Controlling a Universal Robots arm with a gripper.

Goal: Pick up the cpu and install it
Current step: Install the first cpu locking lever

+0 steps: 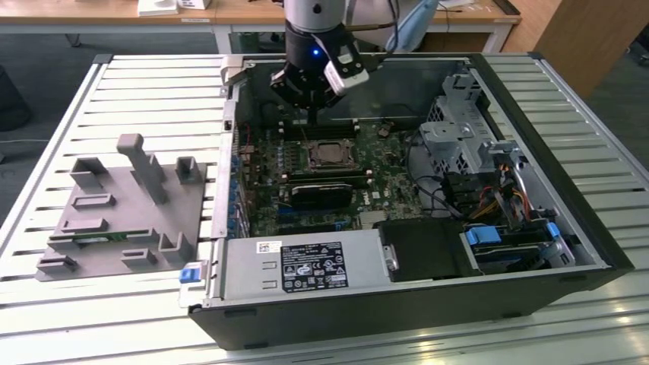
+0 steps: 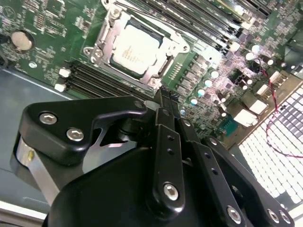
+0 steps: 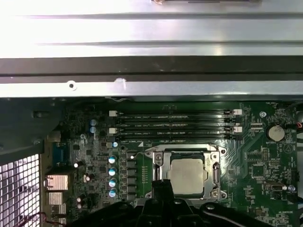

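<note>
The cpu (image 3: 188, 175) sits in the motherboard (image 1: 345, 179) socket inside the computer case (image 1: 568, 228); the gripper (image 2: 163, 101) hangs just above it, fingers together and holding nothing

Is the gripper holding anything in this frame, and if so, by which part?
Nothing is held. The gripper has its fingers together above the motherboard, and the cpu sits in its socket, apart from it.

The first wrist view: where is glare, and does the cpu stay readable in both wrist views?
In the first wrist view, glare washes out the case wall; the cpu stays distinct. In the second wrist view the cpu looks pale and overexposed, behind the dark hand.
</note>
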